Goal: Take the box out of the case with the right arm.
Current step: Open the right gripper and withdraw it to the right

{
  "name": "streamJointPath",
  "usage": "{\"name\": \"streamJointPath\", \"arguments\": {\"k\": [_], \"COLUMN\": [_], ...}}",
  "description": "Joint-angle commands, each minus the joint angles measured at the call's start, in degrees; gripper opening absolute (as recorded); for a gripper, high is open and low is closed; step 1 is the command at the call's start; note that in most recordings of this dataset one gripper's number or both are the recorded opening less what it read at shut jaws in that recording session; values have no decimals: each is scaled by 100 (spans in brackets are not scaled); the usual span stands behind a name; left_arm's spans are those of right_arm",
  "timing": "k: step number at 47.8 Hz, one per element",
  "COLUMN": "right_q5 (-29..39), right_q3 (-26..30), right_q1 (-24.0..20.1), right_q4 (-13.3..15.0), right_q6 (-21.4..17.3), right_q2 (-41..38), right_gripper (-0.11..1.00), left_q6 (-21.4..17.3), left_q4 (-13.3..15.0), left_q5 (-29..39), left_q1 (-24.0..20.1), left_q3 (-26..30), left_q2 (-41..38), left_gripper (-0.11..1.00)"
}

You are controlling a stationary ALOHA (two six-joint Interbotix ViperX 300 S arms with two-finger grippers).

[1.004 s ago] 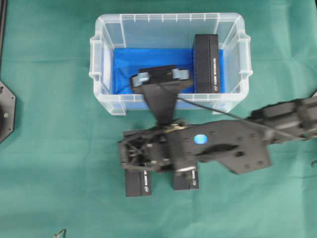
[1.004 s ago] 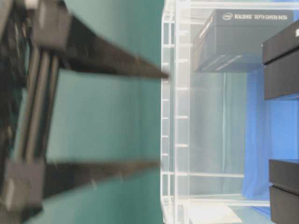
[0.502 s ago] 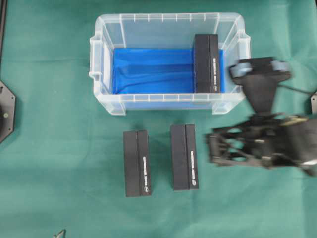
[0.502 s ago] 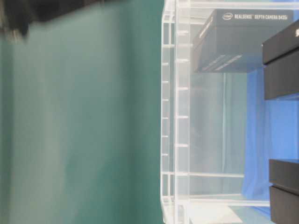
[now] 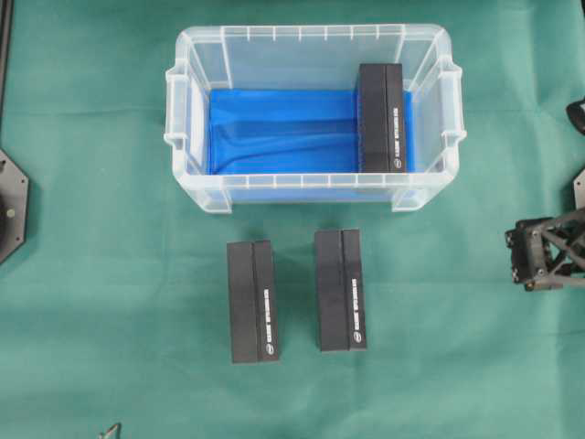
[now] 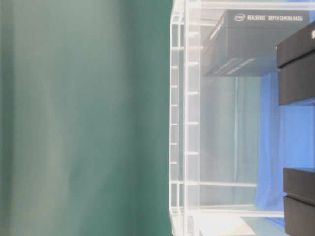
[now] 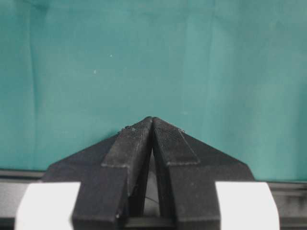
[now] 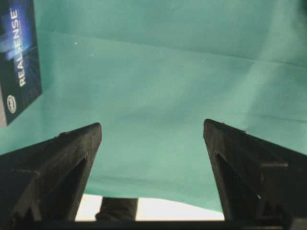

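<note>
Withdrawn from frame centre to the right edge: right arm, right gripper fingers spread wide, holding nothing. Left gripper fingers pressed together over green cloth. One box upright at right end of case; two boxes lying below case.

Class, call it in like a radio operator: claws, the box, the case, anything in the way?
Right claw open, empty, at the table's right edge. Left claw shut. One box in the case, two boxes out front. Nothing blocking.
</note>
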State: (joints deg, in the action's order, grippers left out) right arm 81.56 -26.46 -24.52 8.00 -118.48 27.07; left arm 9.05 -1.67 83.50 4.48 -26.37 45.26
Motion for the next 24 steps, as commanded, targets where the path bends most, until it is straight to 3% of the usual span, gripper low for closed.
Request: {"name": "streamJointPath", "arguments": {"k": [1, 14, 24], "right_q5": [18, -18, -18], "right_q3": [53, 123, 114], "right_q1": [-26, -26, 185], "right_q4": [18, 18, 185], "right_q6": [9, 9, 79], "right_q2": [26, -88, -79], "right_gripper": [88, 88, 88], "left_q6": [0, 0, 0], "left_q4": [-18, -18, -18], "left_q5": [-18, -18, -18], "left_q1": [0, -9, 0], "left_q3": [141, 141, 149], "left_q2": [-9, -9, 0], "left_gripper": [0, 0, 0]}}
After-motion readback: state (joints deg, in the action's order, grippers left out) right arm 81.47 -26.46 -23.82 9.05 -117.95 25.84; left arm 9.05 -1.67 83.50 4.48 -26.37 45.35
